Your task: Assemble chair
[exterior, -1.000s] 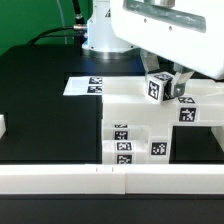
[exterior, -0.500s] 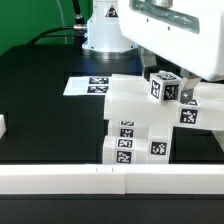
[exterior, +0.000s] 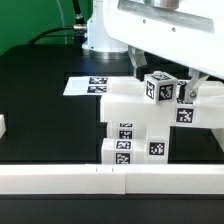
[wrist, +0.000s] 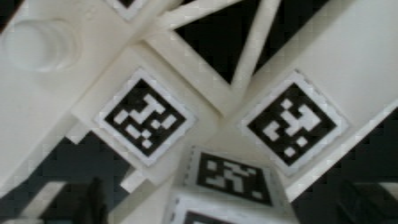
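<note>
A white rail [exterior: 100,180] crossed the foreground of the exterior view. Behind it, the chair [exterior: 135,125] parts stood stacked on the black table [exterior: 45,105], the marker board [exterior: 88,86] beyond. The gripper [exterior: 172,88] hung over them, spread open. Only the wrist view showed the cross-braced plate [wrist: 214,50].

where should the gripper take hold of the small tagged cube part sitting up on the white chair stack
Judging by its pose, the small tagged cube is best pinched across its two opposite side faces, coming down from above. It stands proud of the chair stack, so its top and sides are free while its underside is blocked. The gripper is already right beside it; it is open and not holding the cube.
</note>
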Controlling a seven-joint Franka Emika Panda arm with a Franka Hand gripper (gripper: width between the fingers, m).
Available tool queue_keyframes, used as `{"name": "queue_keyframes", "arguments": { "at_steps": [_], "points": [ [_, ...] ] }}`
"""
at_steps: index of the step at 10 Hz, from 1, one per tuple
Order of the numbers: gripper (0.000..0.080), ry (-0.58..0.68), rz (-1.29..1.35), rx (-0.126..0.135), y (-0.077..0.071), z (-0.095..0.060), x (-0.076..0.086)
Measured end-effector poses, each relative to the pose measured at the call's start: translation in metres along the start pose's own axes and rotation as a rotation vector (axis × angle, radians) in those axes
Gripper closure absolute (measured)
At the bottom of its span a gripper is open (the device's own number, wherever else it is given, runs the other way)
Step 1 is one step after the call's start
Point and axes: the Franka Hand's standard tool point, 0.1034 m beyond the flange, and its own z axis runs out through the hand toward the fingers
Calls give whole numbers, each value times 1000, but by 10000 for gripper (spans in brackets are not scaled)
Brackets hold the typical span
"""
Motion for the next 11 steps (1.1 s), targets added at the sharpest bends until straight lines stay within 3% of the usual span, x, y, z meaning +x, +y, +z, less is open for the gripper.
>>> {"name": "queue_keyframes", "arguments": {
  "at_steps": [3, 6, 11],
  "points": [
    [151, 25, -381, 4, -4, -4, 2],
    [151, 37, -700, -7, -6, -4, 2],
    [151, 40, -971, -16, -4, -4, 5]
  ]
}}
